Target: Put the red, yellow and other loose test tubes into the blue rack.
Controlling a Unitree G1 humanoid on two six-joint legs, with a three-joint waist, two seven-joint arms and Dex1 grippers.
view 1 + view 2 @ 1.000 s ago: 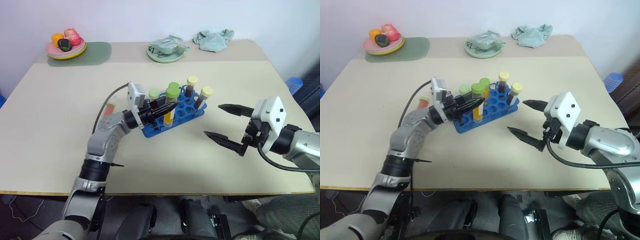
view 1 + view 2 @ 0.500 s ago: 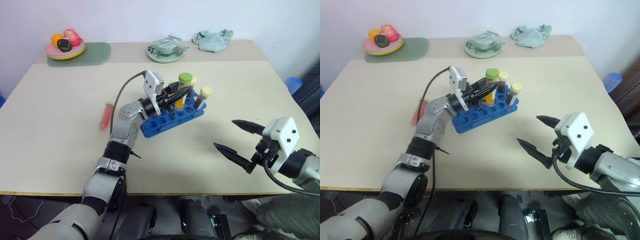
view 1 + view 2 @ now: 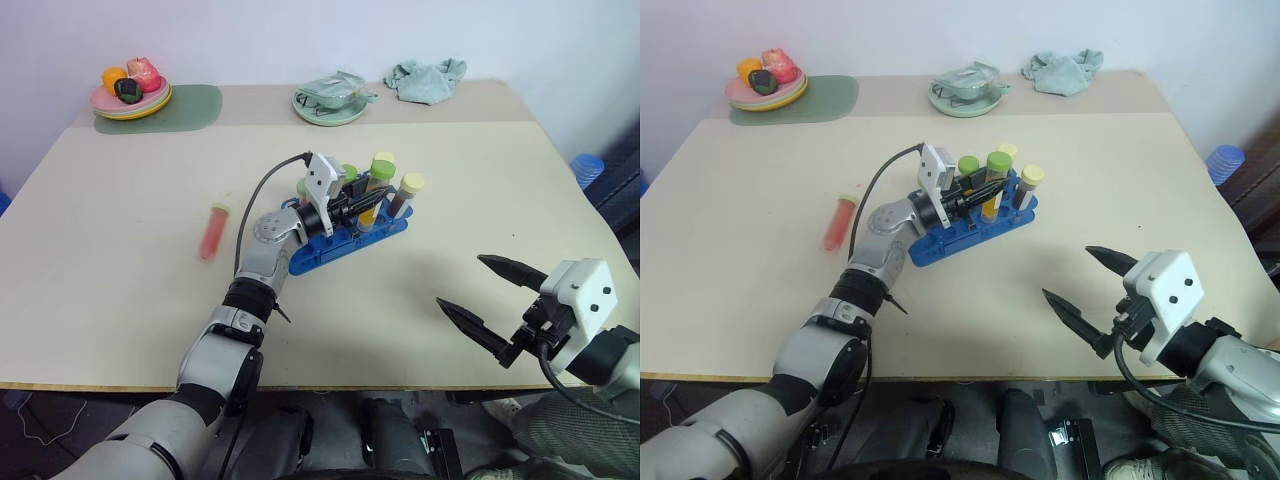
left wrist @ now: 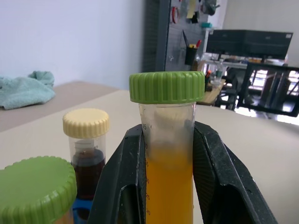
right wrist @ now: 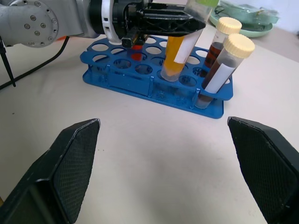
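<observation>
Now the left gripper (image 3: pixel 985 189) has carried the yellow tube (image 5: pixel 176 55) rightward along the rack (image 3: pixel 345 237); the tube's base sits in a hole near the far end, tilted, fingers (image 4: pixel 122 172) clamped on it below the green cap. Right gripper (image 3: pixel 480 290) has pulled back toward the table's near edge, jaws spread wide, holding nothing. Red tube (image 3: pixel 212 231) lies loose left of the rack. The left arm hides part of the rack's left end.

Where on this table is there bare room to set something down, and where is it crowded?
Bare patches: the table near its front edge, between the red tube and the right gripper; and the stretch from the blue rack to the right edge. Crowded: the rack, where the left gripper holds the yellow tube, and the back edge with plates and cloth.
</observation>
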